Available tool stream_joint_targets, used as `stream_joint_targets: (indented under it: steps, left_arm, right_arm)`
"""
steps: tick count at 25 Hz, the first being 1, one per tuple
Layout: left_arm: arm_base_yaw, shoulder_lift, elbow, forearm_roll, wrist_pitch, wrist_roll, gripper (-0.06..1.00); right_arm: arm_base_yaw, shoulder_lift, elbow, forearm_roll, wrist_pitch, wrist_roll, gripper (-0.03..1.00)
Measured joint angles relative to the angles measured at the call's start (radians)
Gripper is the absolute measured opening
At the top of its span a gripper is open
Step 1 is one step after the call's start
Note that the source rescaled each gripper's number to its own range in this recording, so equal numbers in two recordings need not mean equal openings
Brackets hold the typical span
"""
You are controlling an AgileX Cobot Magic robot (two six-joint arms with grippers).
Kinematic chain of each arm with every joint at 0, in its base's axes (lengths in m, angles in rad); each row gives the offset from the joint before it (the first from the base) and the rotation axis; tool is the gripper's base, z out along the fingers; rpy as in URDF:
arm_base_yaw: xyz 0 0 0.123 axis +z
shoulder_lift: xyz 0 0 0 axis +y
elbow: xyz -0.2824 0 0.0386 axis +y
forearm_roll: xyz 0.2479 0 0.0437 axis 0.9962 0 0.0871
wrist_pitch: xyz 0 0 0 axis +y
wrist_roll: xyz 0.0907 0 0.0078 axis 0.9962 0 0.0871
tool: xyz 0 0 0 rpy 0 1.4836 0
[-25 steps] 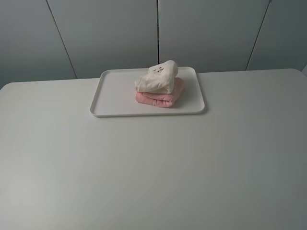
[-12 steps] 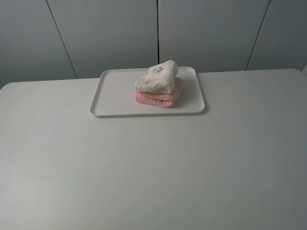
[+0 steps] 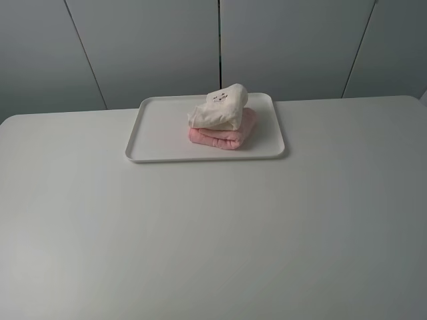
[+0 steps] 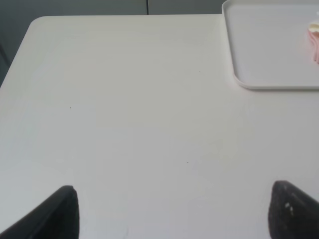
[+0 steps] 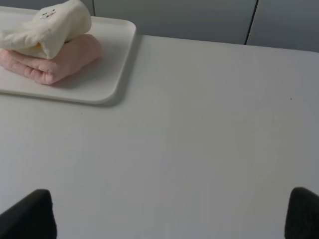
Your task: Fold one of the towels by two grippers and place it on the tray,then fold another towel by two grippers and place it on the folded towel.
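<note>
Nothing moved | cream towel [image 3: 219,109] atop pink towel [image 3: 227,135] | both fingers released

Only the tray [image 3: 160,133] near the table's [image 3: 213,233] far edge, carrying the cream-white towel [image 3: 219,107] stacked on the pink towel [image 3: 227,135], blocks passage; everywhere nearer lies open.

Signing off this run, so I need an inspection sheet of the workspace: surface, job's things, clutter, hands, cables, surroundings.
Surface: white table, bare apart from the tray.
Job's things: cream towel folded, lying on the folded pink towel, both on the white tray at the table's far side.
Clutter: nothing seen.
Hands: left hand and right hand open, empty, away from the tray.
Cables: nothing seen.
Surroundings: grey wall panels behind the table.
</note>
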Motion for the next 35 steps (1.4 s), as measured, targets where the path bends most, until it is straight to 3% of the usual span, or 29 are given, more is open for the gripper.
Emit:
stream_joint_targets:
  steps: [35]
  left_arm:
    - [0.0,0.0,0.0,0.005,0.0,0.004,0.98]
  right_arm:
    - [0.0,0.0,0.0,0.0,0.002,0.002,1.0]
